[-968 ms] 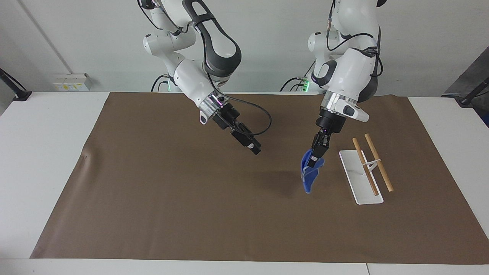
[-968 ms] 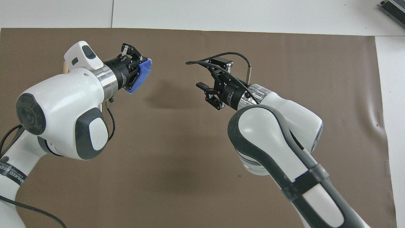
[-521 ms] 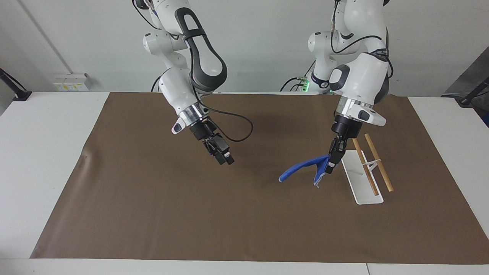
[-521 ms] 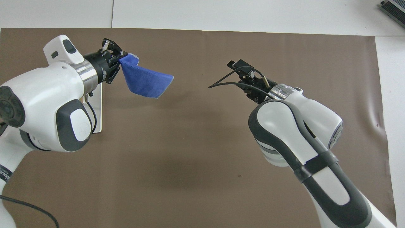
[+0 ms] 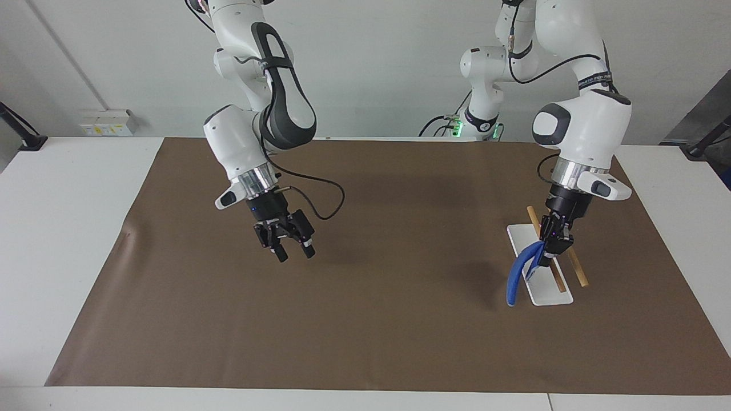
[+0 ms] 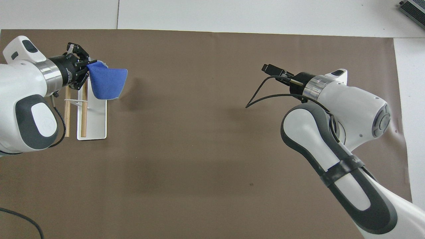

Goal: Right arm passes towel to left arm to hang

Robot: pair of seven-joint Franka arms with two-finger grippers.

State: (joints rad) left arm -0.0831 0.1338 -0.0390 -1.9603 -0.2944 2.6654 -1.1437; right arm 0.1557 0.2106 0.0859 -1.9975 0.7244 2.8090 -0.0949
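The blue towel [image 5: 515,277] hangs from my left gripper [image 5: 547,257], which is shut on its top corner. The gripper is over the white rack base [image 5: 549,297] with its two wooden rods [image 5: 577,273]. The towel droops down beside the base's edge. In the overhead view the towel [image 6: 107,82] spreads out from the left gripper [image 6: 87,68] above the rack [image 6: 96,127]. My right gripper [image 5: 294,252] is open and empty, pointing down over the mat toward the right arm's end. It also shows in the overhead view [image 6: 269,69].
A brown mat [image 5: 365,331] covers most of the white table [image 5: 68,228]. A black cable [image 5: 325,194] loops from the right wrist.
The left gripper carried the towel from beside the rack to above it, and the towel swung out, then drooped. The right gripper drew back toward its own end and turned downward.
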